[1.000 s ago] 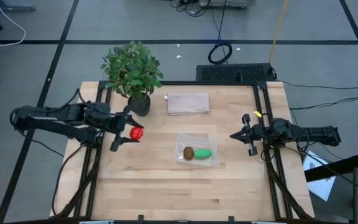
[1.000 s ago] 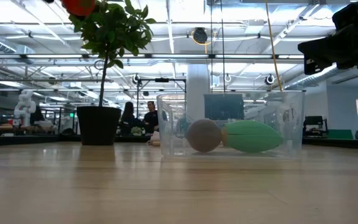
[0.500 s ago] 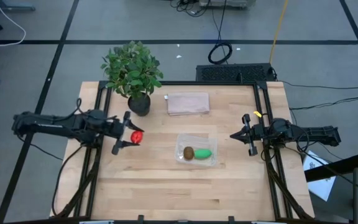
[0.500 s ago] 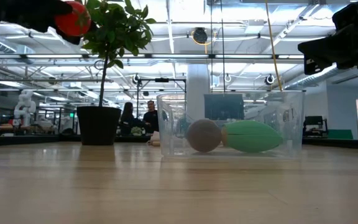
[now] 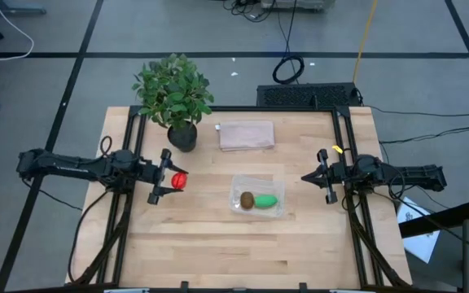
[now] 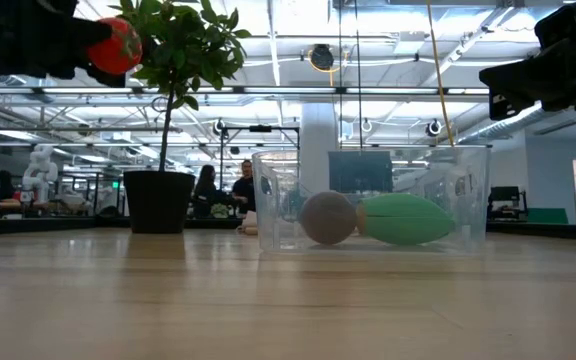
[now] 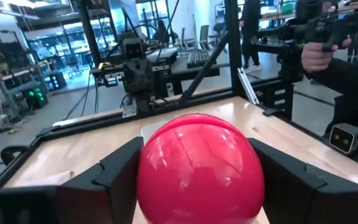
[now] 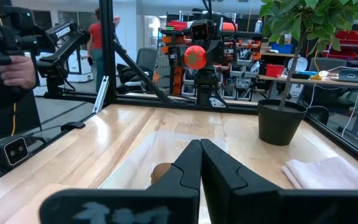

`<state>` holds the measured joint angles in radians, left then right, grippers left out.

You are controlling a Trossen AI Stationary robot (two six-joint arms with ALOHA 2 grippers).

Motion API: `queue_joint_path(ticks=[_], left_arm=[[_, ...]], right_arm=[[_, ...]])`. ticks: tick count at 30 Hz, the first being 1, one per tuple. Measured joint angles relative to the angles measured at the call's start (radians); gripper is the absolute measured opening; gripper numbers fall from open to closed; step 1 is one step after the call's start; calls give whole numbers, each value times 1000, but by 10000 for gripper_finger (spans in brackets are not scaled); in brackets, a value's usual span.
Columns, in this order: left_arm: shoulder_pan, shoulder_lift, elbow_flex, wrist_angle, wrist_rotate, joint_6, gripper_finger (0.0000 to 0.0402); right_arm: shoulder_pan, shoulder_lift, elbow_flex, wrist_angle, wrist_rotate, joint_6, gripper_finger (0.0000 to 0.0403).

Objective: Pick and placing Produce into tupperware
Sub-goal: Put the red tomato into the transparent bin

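Two pieces of produce lay inside the tupperware (image 5: 257, 201): the brown kiwi-like one (image 5: 247, 199) on the side nearer the left arm, and the elongated green one (image 5: 267, 201) touching it on the side nearer the right arm. In the low view both rested on the clear container's floor. The round red one (image 5: 178, 180) was outside the tupperware, off its left-arm side and raised above the table (image 5: 218, 236), clamped between the fingers of the left gripper (image 5: 168, 177). The right gripper (image 5: 318, 177) waited beyond the tupperware's opposite side, its fingers pressed together and holding nothing. A potted plant (image 5: 174, 94) stood behind the tupperware, with a pinkish folded cloth (image 5: 246, 135) beside the pot.
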<state>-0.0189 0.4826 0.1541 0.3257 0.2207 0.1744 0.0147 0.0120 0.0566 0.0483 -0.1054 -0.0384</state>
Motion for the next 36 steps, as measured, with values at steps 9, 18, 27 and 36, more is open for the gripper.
queue_joint_path(ticks=[9,18,27,36], left_arm=[[0,0,-38,57,-1,35,255],[0,0,-38,61,-4,49,255],[0,0,-38,61,-6,49,255],[0,0,-38,66,-24,27,255]], right_arm=[[0,0,-16,0,6,-1,0],[0,0,-23,-1,30,-3,0],[0,0,-23,0,30,-3,0],[0,0,-23,5,30,-3,0]])
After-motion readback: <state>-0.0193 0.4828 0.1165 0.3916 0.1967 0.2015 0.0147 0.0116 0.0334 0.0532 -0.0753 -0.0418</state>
